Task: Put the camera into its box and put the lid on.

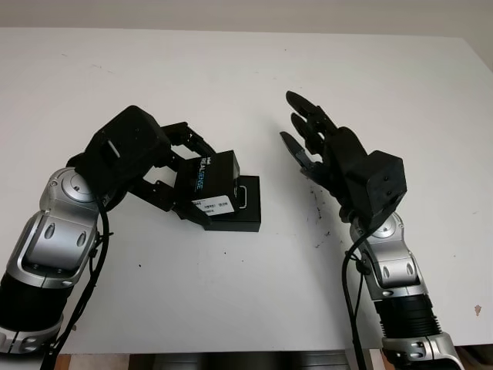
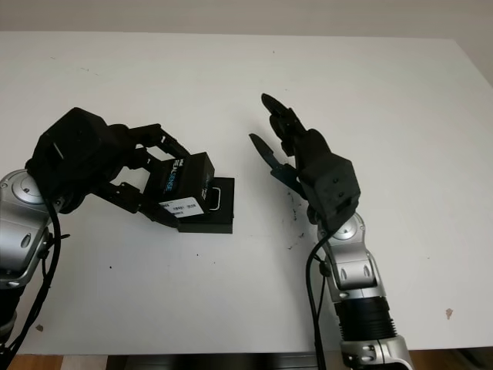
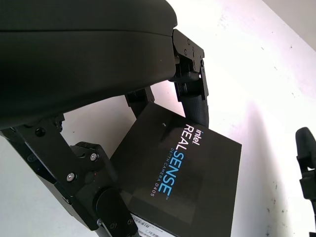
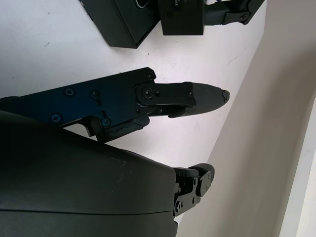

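We work on a plain white table [image 1: 231, 69], with the black box base [image 1: 240, 206] sitting on it as our landmark. Our left hand [image 1: 171, 171] grasps the Intel RealSense lid [image 1: 208, 181], fingers clamped on its sides, holding it tilted over the base's left part and not yet seated square. Inside the uncovered right part of the base we see a small pale loop, likely the camera or its cable, so we judge the camera is already in. Our right hand [image 1: 308, 142] is released and holds nothing, raised above the table to the right of the base, apart from it. What remains, we think, is lowering and pressing the lid down flush.
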